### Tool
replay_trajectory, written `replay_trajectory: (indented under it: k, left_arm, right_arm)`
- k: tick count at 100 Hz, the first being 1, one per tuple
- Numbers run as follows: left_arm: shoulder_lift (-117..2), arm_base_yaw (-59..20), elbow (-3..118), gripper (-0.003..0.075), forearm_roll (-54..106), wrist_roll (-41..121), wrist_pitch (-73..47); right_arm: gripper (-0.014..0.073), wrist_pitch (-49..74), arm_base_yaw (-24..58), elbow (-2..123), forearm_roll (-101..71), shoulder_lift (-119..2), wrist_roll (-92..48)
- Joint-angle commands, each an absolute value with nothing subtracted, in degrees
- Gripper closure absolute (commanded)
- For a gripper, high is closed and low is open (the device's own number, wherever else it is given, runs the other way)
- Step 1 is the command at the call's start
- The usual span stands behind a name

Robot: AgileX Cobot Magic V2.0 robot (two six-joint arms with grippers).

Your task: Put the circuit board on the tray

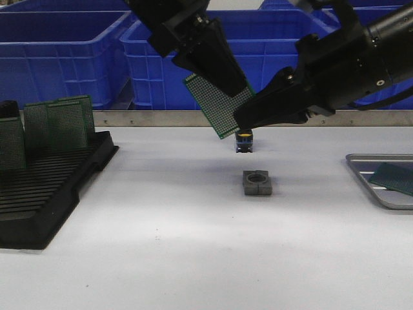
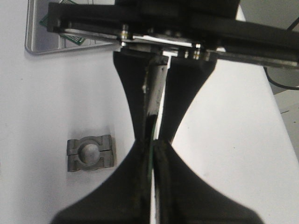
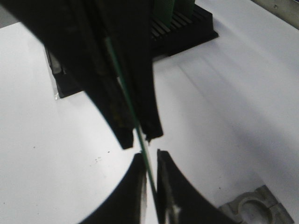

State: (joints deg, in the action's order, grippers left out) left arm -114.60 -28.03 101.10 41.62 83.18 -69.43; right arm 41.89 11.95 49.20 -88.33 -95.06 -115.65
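Left fingers point(image 1: 222, 81) clamped on the green circuit board point(image 1: 216, 103), held tilted above the table point(image 1: 161, 258). Right fingers point(image 1: 248, 119) close on its lower edge — grip unconfirmed. Tray point(image 1: 368, 187) sits well apart, far right — another board inside.

Even overhead light, soft shadows; wrist views blurred up close.

An electronics workshop: blue bins point(image 1: 58, 51), black board rack point(image 1: 51, 187), white bench point(image 1: 193, 258).
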Motion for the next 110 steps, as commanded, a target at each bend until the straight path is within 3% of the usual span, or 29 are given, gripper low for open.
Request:
replay_trajectory:
  k: [1,7,14,31,40,58,75,110]
  left_arm:
    - [-110.8,-28.51,102.84,0.0736,45.49,82.54,-72.86]
    - [-110.8,-28.51,102.84,0.0706,45.49,82.54,-72.86]
    - [-110.8,-28.51,102.84,0.0613,45.49,82.54,-72.86]
    - [-110.8,-28.51,102.84,0.0242,45.38,82.54,-71.99]
    - [-110.8,-28.39,103.08,0.0136,44.17,82.54,-71.17]
    - [-110.8,-27.43,103.98,0.0136,43.39,82.54,-71.32]
    - [-110.8,-26.02,104.11,0.0136,43.16,82.54,-71.23]
    - [-110.8,-25.06,104.11,0.0136,43.16,82.54,-71.33]
  right_arm:
    - [0.0659,43.85,11.84,50.69,-91.99,-93.17,-115.54]
    - [0.0662,43.85,11.84,50.69,-91.99,-93.17,-115.54]
    - [0.0662,43.85,11.84,50.69,-91.99,-93.17,-115.54]
    - [0.0662,43.79,11.84,50.62,-91.99,-93.17,-111.53]
    - [0.0662,42.11,11.78,50.2,-91.94,-93.17,-103.25]
    - [0.0662,33.54,10.19,48.78,-88.5,-93.17,-90.99]
    - [0.0662,33.23,6.25,47.63,-86.07,-93.17,-87.33]
    - [0.0662,27.66,-7.67,45.52,-86.07,-93.29,-76.36]
